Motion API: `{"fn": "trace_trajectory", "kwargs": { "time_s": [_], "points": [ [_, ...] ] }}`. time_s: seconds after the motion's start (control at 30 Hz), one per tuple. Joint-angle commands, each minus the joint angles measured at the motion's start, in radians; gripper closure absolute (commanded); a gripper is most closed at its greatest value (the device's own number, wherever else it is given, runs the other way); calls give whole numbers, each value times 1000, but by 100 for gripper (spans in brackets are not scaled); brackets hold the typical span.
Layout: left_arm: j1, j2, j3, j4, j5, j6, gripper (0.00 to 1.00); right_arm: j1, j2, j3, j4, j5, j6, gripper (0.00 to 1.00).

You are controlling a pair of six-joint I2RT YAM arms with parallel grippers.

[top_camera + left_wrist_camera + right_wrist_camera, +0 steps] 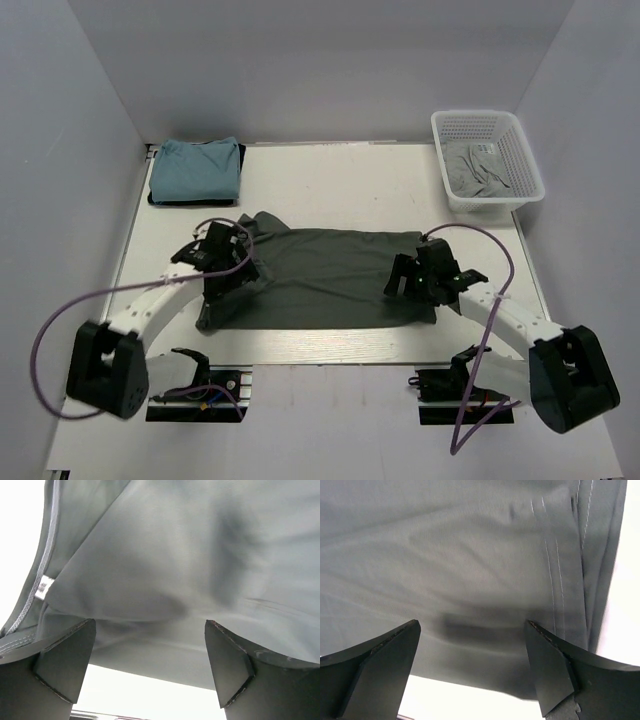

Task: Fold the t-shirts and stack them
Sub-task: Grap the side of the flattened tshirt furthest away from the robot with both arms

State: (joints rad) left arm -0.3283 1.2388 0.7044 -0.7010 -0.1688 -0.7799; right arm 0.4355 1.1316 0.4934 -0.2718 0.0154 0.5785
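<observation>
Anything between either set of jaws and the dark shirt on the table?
Nothing visible. The left jaws and the right jaws stand open right over the dark grey-green t-shirt, at its collar end and hem end; only cloth shows between them.

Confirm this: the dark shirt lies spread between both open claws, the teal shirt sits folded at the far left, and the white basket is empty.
Not empty: the top external view shows a pale grey shirt bunched inside the white basket. The rest stands.
</observation>
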Motion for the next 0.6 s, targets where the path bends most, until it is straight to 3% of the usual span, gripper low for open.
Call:
{"fn": "trace_trajectory", "kwargs": {
  "time_s": [0.0, 0.1, 0.27, 0.43, 0.57],
  "points": [
    [-8, -168, 102, 21, -32, 18, 1, 9, -59, 33, -95, 26, -60, 10],
    [12, -153, 167, 115, -47, 40, 1, 8, -43, 124, -49, 54, -88, 10],
    [21, 138, 366, 187, -228, 89, 1, 2, 45, 273, -4, 173, -48, 10],
    [21, 440, 602, 201, -205, 205, 1, 0, 123, 341, 28, 187, -40, 10],
    [31, 628, 753, 117, -210, 205, 14, -15, 198, 375, 3, 231, -36, 10]
  ]
}}
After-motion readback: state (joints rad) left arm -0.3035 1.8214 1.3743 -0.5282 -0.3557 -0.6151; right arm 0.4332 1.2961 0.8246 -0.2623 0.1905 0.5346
